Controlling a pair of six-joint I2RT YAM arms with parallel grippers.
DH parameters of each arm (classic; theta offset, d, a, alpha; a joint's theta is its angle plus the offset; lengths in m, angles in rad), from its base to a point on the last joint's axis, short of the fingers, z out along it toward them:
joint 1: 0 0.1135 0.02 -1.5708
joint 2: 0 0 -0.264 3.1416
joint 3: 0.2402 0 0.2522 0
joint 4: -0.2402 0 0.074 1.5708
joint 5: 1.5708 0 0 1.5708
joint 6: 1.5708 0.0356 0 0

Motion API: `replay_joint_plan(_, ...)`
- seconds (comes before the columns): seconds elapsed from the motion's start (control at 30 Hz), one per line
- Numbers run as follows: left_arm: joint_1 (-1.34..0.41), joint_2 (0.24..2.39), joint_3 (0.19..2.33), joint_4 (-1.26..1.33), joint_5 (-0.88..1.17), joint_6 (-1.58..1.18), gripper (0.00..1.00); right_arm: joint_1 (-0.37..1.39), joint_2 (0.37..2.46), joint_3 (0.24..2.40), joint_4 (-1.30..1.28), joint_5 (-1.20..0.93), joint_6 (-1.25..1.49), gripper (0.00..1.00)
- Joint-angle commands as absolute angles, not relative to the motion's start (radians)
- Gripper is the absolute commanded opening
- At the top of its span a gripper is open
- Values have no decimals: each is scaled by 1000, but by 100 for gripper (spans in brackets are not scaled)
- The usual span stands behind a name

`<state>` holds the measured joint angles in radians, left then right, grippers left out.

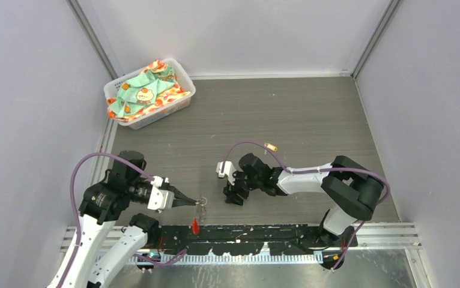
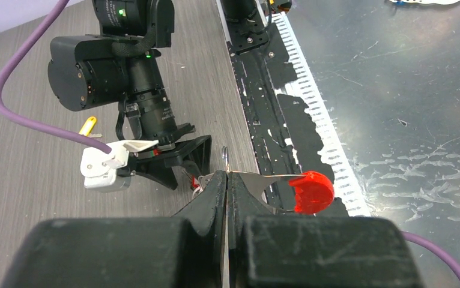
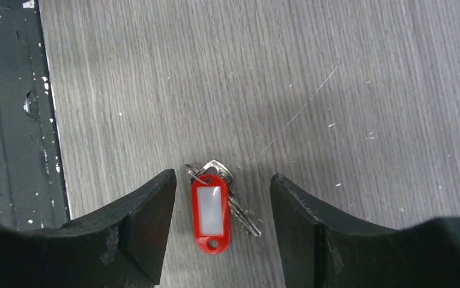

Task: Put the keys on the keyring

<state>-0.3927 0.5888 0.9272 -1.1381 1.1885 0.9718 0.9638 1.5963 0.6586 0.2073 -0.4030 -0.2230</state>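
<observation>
Keyring (image 2: pixel 311 192) clenched in my left tool (image 2: pixel 226 177), hanging free for threading; right tool (image 3: pixel 222 180) released, straddling red-tagged key (image 3: pixel 211 219) on desk (image 3: pixel 335 90), likely to grab it.

The left arm (image 1: pixel 104 201) stands at the 7 o'clock corner of the top view, elbow bent, its forearm running toward 1 o'clock. The left gripper (image 1: pixel 199 202) lies near level, its fingers (image 2: pixel 215 192) pressed flat together and pinching the keyring (image 2: pixel 311 191) at their tips. The right arm (image 1: pixel 351 186) is based at 5 o'clock, folds at the elbow and stretches its white forearm toward 9 o'clock, into the middle. Its wrist tips over, so the right gripper (image 1: pixel 235 195) points down at a slant, its two dark fingers (image 3: pixel 149 222) standing well apart
</observation>
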Motion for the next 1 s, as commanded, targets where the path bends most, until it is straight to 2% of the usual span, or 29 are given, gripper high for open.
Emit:
replay_joint_plan(0.0, -396, 595, 963, -1139, 1207, 961, 0, 954, 1620, 691, 280, -416, -257, 64)
replay_joint_plan(0.23, -396, 601, 970, -1120, 1204, 952, 0, 954, 1652, 708, 253, -421, -275, 61)
replay_joint_plan(0.33, -396, 606, 973, -1114, 1198, 952, 0, 954, 1653, 716, 217, -424, -283, 57)
replay_joint_plan(0.47, -396, 610, 974, -1106, 1196, 953, 0, 954, 1652, 730, 168, -411, -277, 38)
replay_joint_plan(0.57, -396, 611, 970, -1103, 1195, 952, 0, 954, 1640, 713, 191, -391, -255, 15)
replay_joint_plan(0.7, -396, 603, 961, -1097, 1192, 951, 0, 954, 1630, 710, 224, -366, -222, 2)
replay_joint_plan(0.97, -396, 603, 954, -1084, 1184, 944, 0, 954, 1553, 681, 343, -281, -101, 1)
